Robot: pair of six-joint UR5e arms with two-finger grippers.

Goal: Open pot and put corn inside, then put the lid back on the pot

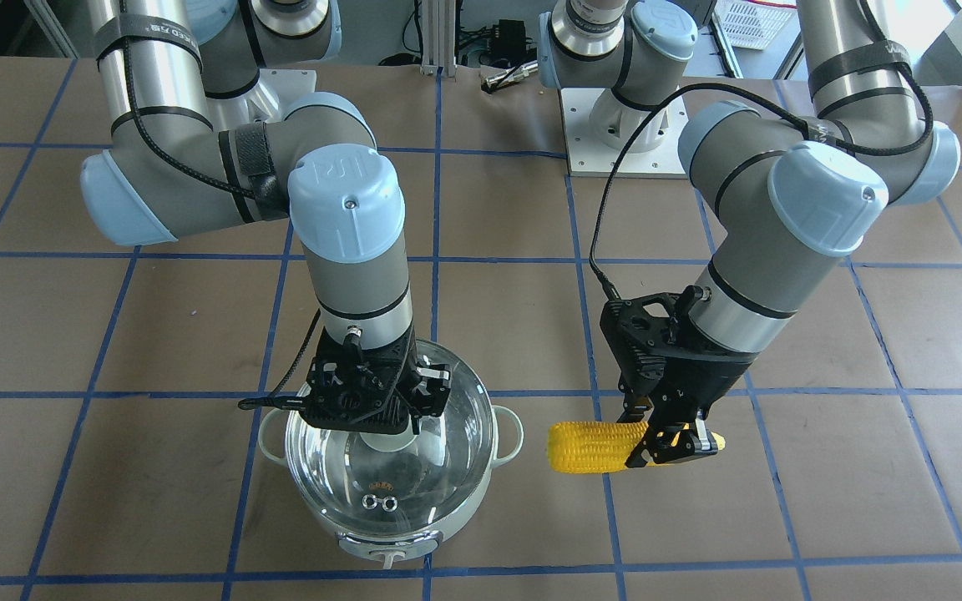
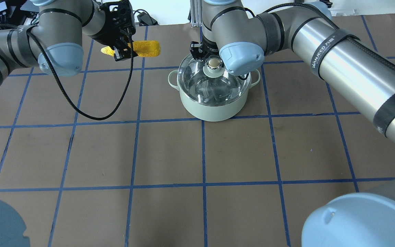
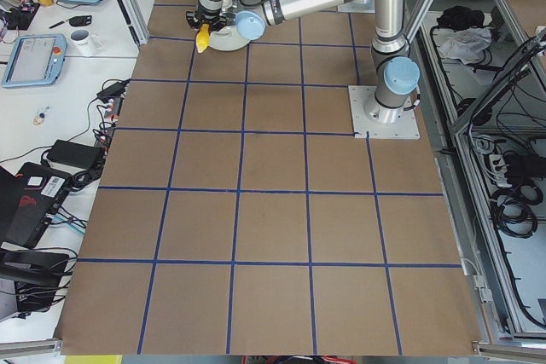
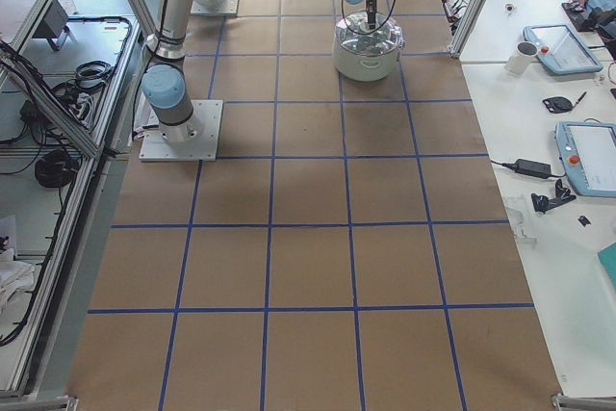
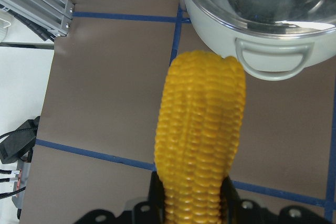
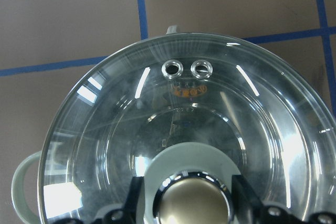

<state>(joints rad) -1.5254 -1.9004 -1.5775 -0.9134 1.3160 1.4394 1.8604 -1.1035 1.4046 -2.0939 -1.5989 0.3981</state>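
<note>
lid [image 1: 448, 434] on pot [image 1: 468, 517] | corn [image 1: 589, 446] in left hand [image 1: 673, 442], beside pot on robot's left

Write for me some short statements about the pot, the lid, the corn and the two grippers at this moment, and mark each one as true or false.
1. The lid sits on the pot. True.
2. The corn lies inside the pot. False: the left gripper holds it outside the pot, to one side.
3. The fingers of the right gripper stand on either side of the lid's knob. True.
4. The lid has three vent rings. False: it has two, side by side.
</note>
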